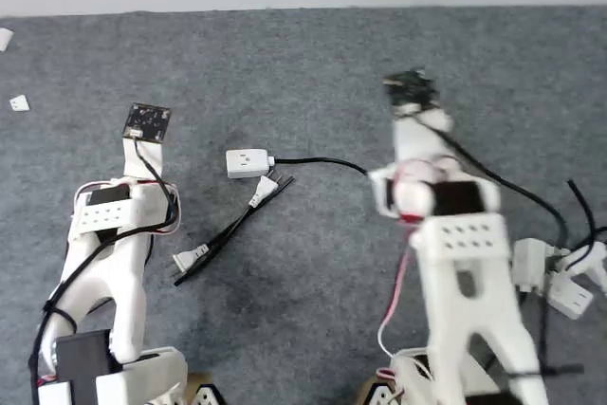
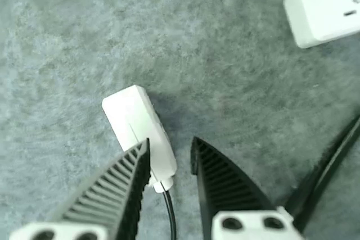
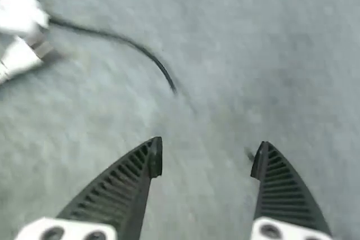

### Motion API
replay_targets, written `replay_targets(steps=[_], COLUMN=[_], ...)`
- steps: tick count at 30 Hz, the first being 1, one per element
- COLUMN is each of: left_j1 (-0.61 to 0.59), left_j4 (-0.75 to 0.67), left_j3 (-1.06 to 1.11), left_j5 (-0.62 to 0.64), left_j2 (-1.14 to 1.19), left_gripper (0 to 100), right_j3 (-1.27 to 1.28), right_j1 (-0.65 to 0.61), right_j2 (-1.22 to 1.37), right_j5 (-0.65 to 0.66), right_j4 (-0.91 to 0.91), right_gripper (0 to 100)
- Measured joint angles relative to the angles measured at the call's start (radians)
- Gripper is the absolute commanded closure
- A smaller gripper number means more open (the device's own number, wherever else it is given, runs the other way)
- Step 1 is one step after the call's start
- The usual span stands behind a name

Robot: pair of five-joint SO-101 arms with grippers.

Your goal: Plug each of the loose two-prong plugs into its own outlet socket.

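A white outlet socket (image 2: 135,130) lies on the grey carpet, its black cord running back between my left gripper's fingers. The left gripper (image 2: 169,149) is open, its tips at the socket's cord end, and one finger (image 2: 132,175) touches the socket's side. Another white outlet socket (image 2: 329,7) lies farther off, slots up. From above, that socket (image 1: 247,163) sits mid-table with a plug (image 1: 264,192) just beside it and another plug (image 1: 190,258) nearer the left arm (image 1: 114,225). My right gripper (image 3: 207,153) is wide open over bare carpet, holding nothing.
A black cable (image 1: 318,163) runs from the mid-table socket toward the right arm (image 1: 422,154). Several white adapters and cords (image 1: 560,282) lie at the right edge. Two small white bits (image 1: 19,101) lie at the far left. A blurred cable (image 3: 140,54) crosses ahead of the right gripper.
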Motion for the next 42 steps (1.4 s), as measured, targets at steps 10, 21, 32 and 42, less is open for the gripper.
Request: replay_targets(steps=[10,21,32,42], left_j1=[-0.044,-0.044,-0.044,-0.044], left_j4=[-0.018,-0.018,-0.018,-0.018], left_j3=[0.0,0.0,0.0,0.0], left_j5=[0.101,0.104,0.104,0.104], left_j2=[0.002,0.002,0.002,0.002], left_gripper=[89,89,89,89], right_j3=[-0.146,-0.413,-0.402,-0.302], right_j1=[-0.107,0.032,0.018,-0.006], right_j2=[0.549,0.801,0.752,0.736], right_j5=[0.141,0.157,0.157,0.157], right_j4=[-0.382,-0.181,-0.132,-0.207], right_gripper=[74.6,90.5,88.7,88.8])
